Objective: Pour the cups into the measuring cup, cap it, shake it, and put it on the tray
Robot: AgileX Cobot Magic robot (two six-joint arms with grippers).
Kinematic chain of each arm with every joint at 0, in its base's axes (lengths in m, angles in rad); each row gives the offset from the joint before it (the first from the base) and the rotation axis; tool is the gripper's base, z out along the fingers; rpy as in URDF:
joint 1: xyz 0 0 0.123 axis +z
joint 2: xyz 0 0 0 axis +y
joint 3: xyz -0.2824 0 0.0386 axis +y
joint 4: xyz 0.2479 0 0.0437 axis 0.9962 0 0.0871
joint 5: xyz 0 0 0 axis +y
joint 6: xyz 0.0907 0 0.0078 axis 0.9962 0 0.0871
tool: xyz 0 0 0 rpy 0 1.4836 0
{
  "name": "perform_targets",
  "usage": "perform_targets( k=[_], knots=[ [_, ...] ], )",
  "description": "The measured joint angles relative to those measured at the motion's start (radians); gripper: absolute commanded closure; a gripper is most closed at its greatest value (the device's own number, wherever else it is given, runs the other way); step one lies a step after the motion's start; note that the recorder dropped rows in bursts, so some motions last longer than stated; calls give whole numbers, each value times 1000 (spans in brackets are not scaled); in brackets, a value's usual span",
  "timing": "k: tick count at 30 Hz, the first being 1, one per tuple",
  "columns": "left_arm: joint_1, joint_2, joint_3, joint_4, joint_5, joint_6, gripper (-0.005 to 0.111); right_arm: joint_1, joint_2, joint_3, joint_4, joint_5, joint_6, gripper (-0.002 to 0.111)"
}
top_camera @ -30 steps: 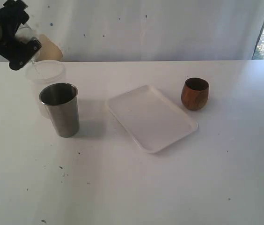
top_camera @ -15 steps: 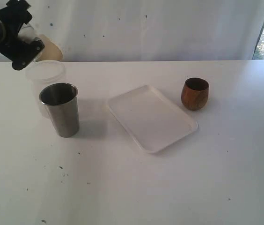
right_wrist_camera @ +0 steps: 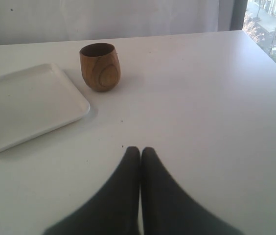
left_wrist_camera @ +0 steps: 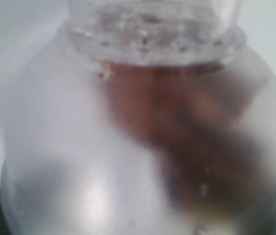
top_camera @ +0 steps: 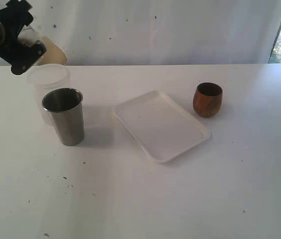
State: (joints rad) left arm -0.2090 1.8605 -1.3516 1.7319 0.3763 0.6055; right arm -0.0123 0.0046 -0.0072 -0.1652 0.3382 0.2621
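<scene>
White table (top_camera: 145, 199) | left fingers (top_camera: 22, 58) wide around measuring cup (left_wrist_camera: 143, 147) | right fingers (right_wrist_camera: 128, 186) closed, empty

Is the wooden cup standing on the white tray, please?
No, the wooden cup stands on the bare table beside the tray, with a clear gap between them.

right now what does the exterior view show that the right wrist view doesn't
Only the exterior view: the steel tumbler, the frosted tub right behind it, and the left gripper raised at the back left with a clear container in its jaws.

Only the right wrist view: the right gripper, shut and empty, over bare table.

Both: the wooden cup, upright beside the empty white tray, and the white table.
</scene>
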Motion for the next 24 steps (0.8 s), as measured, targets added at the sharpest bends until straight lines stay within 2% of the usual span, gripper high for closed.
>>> perform_targets(
  k=[9, 17, 24],
  knots=[
    [0, 0, 0, 0, 0, -4, 107, 0, 0, 0, 0, 0, 0, 108],
    [0, 0, 0, 2, -29, -98, 107, 0, 0, 0, 0, 0, 0, 108],
    [0, 0, 0, 2, -26, -14, 107, 0, 0, 0, 0, 0, 0, 108]
  ],
)
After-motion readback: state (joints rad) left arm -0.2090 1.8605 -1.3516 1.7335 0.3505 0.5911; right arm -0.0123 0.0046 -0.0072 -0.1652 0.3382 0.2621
